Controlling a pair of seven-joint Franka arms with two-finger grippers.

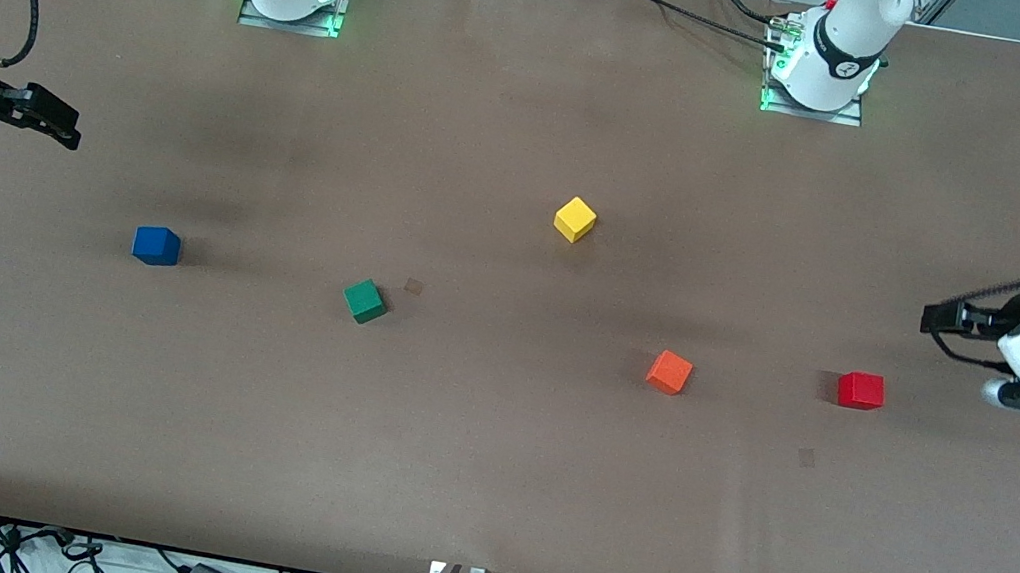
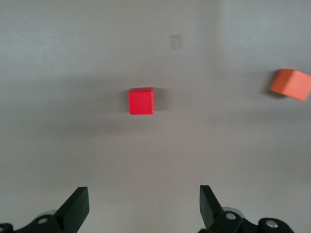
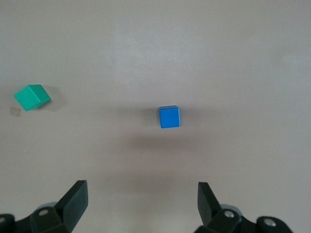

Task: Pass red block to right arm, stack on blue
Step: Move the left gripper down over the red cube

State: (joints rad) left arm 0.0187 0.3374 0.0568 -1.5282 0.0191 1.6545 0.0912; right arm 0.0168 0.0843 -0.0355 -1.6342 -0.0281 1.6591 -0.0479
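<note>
red block (image 1: 860, 391) and blue block (image 1: 156, 246) are seen resting on table (image 1: 480, 484), well apart; left gripper (image 1: 931, 321) and right gripper (image 1: 68, 132) are held wide open, empty, above the table's ends.

The left gripper (image 2: 144, 206) shows along the bottom edge of the frame, its two dark fingers (image 2: 77, 206) spread wide apart with nothing between them. Above the gap, slightly left of the frame's centre, the red block (image 2: 141, 101) sits alone on the pale table (image 2: 58, 58). At the right edge, a little higher, lies the orange cube (image 2: 291, 84), blurred and apparently turned at an angle. A faint square mark (image 2: 175, 42) shows on the surface near the top centre.
</note>
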